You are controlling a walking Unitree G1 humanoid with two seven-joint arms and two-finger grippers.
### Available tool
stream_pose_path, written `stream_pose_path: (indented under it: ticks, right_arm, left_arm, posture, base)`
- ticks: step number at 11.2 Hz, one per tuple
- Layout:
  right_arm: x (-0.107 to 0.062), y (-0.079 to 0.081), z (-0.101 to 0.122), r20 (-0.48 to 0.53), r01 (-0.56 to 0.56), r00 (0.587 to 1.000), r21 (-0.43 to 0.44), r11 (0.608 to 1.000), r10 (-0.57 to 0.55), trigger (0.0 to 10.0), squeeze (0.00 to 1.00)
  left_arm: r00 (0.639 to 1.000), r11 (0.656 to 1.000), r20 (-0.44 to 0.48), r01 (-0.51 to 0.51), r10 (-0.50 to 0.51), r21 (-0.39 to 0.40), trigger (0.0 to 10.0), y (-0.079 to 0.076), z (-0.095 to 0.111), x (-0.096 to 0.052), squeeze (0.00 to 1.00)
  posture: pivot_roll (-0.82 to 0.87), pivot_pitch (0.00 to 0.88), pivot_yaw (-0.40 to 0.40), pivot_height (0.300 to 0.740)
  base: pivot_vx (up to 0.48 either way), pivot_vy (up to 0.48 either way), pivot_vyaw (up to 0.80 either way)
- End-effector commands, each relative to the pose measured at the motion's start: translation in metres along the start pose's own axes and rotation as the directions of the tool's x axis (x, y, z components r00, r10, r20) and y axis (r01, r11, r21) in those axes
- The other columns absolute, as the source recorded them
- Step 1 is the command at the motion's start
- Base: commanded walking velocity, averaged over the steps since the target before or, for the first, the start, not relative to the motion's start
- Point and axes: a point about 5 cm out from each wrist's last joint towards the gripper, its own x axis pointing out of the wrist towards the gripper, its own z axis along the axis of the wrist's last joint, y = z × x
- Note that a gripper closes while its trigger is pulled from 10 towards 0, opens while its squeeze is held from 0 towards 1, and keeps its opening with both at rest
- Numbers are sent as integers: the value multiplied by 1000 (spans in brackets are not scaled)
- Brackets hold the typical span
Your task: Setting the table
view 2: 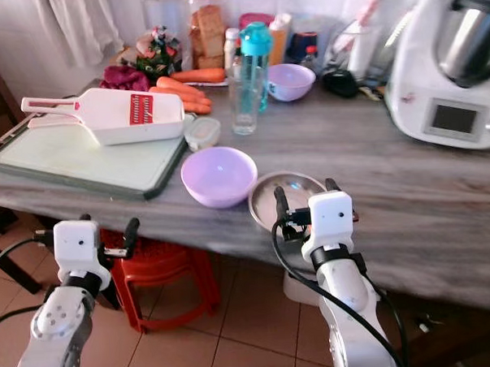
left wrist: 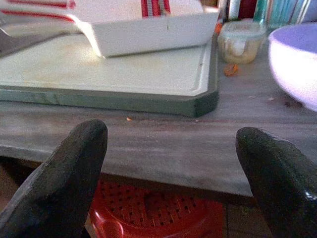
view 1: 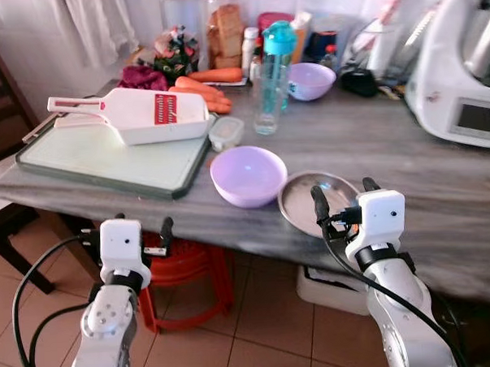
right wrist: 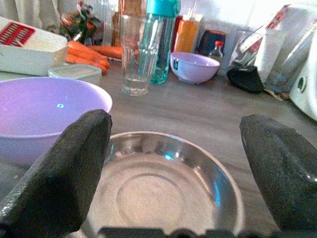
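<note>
The steel plate (view 1: 315, 198) lies at the near edge of the grey surface (view 1: 408, 184), just beside the lavender bowl (view 1: 248, 175) (the two look to be touching). The right end effector (view 1: 343, 197) hovers over the plate's near rim, fingers spread wide. The left end effector (view 1: 123, 229), also spread, hangs roughly level with the surface, just off its edge, in front of the cutting board (view 1: 105, 153) and above a red stool (view 1: 183, 263).

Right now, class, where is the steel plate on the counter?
The steel plate lies at the counter's near edge, right of centre in the head views, just right of the large purple bowl, with the right gripper directly before it, jaws open.
</note>
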Motion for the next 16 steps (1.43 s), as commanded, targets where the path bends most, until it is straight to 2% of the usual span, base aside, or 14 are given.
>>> stream_pose_path:
  ticks: [1, 8, 11, 15, 16]
  right_arm:
    - [1, -3, 0, 4, 13, 1000, -3, 1000, -13, 10000, 0]
    - [4, -2, -2, 3, 27, 1000, 15, 1000, -27, 10000, 0]
    - [4, 1, -2, 4, 21, 1000, 20, 1000, -21, 10000, 0]
    - [8, 0, 0, 9, 31, 999, 21, 999, -31, 10000, 0]
    - [9, -1, 1, 14, 30, 999, 15, 999, -30, 10000, 0]
  left_arm:
    - [1000, 1000, -23, 8, -8, -1, 10000, -3, -4, 0, 0]
    - [999, 999, -32, 36, -36, 4, 10000, -6, -6, 1, 0]
    - [998, 999, -46, 41, -42, -18, 10000, -7, -7, 2, 0]
    - [989, 988, 18, 147, -146, -42, 10000, -18, 1, 8, 0]
    - [984, 984, 25, 176, -175, -37, 10000, -23, 3, 10, 0]
  posture:
    - [65, 13, -9, 740]
    - [66, 12, -1, 740]
    - [68, 15, 1, 740]
    - [53, 4, 3, 740]
    - [47, 0, 3, 740]
  base:
    - [-315, 0, 0]
    - [-318, 0, 0]
    - [-321, 0, -133]
    - [-79, 0, 0]
    - [0, 0, -800]
